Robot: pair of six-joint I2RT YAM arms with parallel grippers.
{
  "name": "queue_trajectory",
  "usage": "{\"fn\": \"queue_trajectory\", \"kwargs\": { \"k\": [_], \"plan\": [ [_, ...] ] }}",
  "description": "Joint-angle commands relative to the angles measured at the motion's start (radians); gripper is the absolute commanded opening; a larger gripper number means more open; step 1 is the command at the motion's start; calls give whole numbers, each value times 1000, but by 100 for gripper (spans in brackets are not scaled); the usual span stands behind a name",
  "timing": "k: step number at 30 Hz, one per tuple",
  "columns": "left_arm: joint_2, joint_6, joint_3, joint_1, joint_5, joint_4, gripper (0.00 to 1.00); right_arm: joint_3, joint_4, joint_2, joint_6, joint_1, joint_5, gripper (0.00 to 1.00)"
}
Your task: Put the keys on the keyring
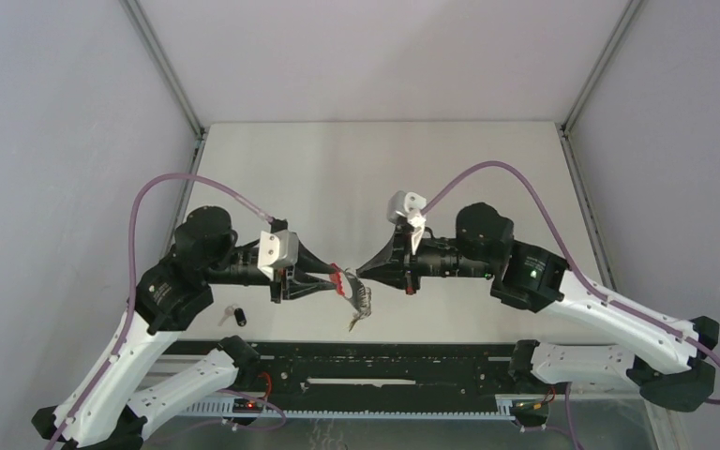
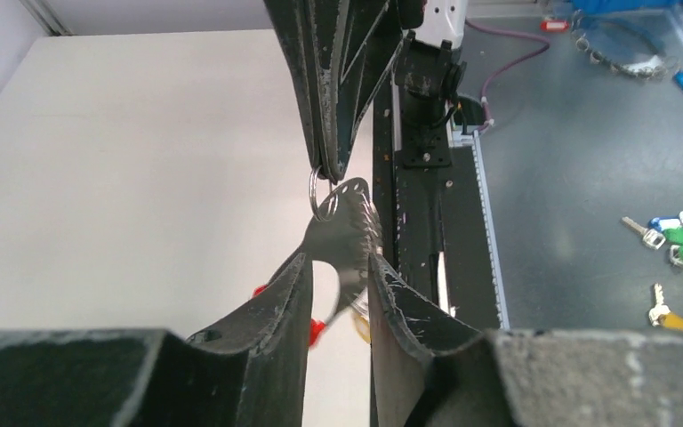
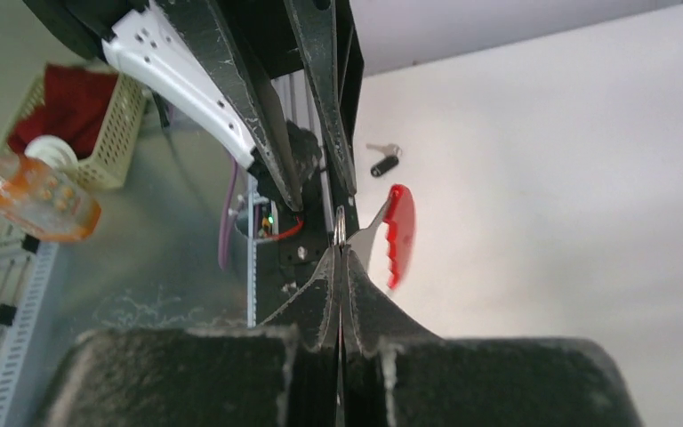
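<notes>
**A:** Top view: risks, then counts?

**B:** Left jaws are part open by the red curved plastic band with its bunch of small silver wire rings, the keyring (image 1: pixel 341 279), above the white table (image 1: pixel 384 178). Right jaws meet it from its 3 o'clock side. The arms face each other, so a nudge from the left could push the keyring out of the right grip. Counts: one keyring. One small silver key with a black plastic tag, the black-tagged key (image 1: pixel 237 316), lies on the table at 8 o'clock of the keyring. What looks like the yellow-orange-tagged key (image 1: pixel 353 322) dangles at 6 o'clock.

**A:** Left wrist view?

**B:** Right jaws pinch one thin wire ring (image 2: pixel 317 191) at 11 o'clock of the bunch. The bite is shallow on springy wire, so it may twist or snap free. I cannot tell whether its split is open.

**A:** Right wrist view?

**B:** Right jaws are clenched tight on that wire ring, with the red band at its 3 o'clock. One black-tagged key sits at 1 o'clock. Only the right jaws are busy, so fetching it with them means letting go, and the keyring may swing or drop.
</notes>
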Motion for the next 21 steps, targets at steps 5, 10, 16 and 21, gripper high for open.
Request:
{"fn": "queue_trajectory", "kwargs": {
  "k": [5, 10, 16, 21],
  "plan": [
    [5, -252, -3, -4, 0, 191, 33, -163, 517, -87, 160, -10, -40, 0],
    [19, -290, -4, 1, -15, 214, 36, -183, 552, -88, 165, -9, -50, 0],
    [19, -359, 5, 5, 38, 261, 34, -184, 553, -75, 153, 1, -41, 0],
    [14, -371, 5, 10, 87, 268, 30, -184, 533, -74, 136, 12, -3, 0]
  ]
}}
